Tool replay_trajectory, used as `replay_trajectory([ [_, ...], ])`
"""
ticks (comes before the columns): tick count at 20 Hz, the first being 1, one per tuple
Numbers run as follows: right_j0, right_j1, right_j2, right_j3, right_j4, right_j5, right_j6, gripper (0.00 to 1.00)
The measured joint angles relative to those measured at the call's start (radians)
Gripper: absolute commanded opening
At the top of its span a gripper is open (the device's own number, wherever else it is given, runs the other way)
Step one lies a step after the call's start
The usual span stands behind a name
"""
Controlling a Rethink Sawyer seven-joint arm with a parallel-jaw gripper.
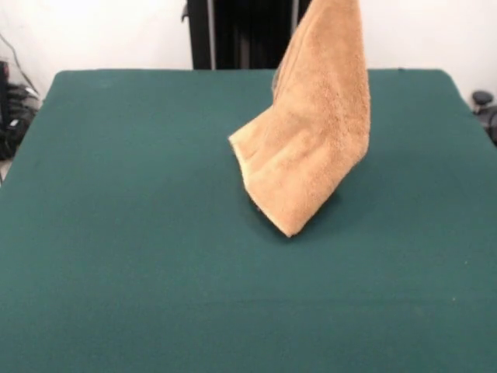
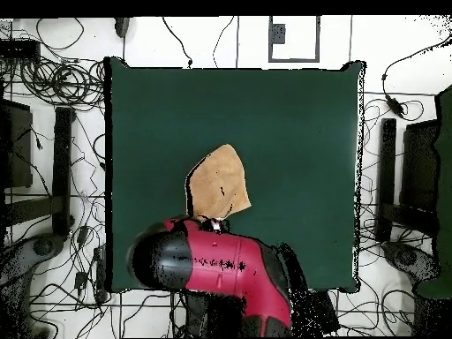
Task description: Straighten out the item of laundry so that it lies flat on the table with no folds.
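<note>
Hanging towel (image 1: 314, 140), hand holding it

A white wall (image 1: 101, 35) stands at the far side of the room. The floor (image 2: 380, 44) is white too. Lots of black cables (image 2: 53, 84) lie on it, left and right. The light is bright and even.

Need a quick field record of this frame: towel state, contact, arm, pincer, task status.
towel: tan-orange towel, hanging from above, draped and folded
contact: lowest corner at or close to the green table; the rest is lifted
arm: red and black arm above the table's edge, over the towel's top
pincer: hidden in the front view, closed on the towel
task status: not flat yet
</note>
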Motion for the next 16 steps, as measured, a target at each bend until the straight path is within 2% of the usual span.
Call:
replay_trajectory([
  [8,0.126,-0.046,-0.065,0.003,0.084,0.191,0.180,0.00],
  [9,0.161,-0.059,-0.079,0.004,0.113,0.226,0.245,0.00],
  [12,0.190,-0.071,-0.087,0.006,0.142,0.248,0.309,0.00],
  [13,0.213,-0.082,-0.087,0.009,0.171,0.254,0.369,0.00],
  [16,0.229,-0.088,-0.087,0.014,0.202,0.254,0.420,0.00],
])
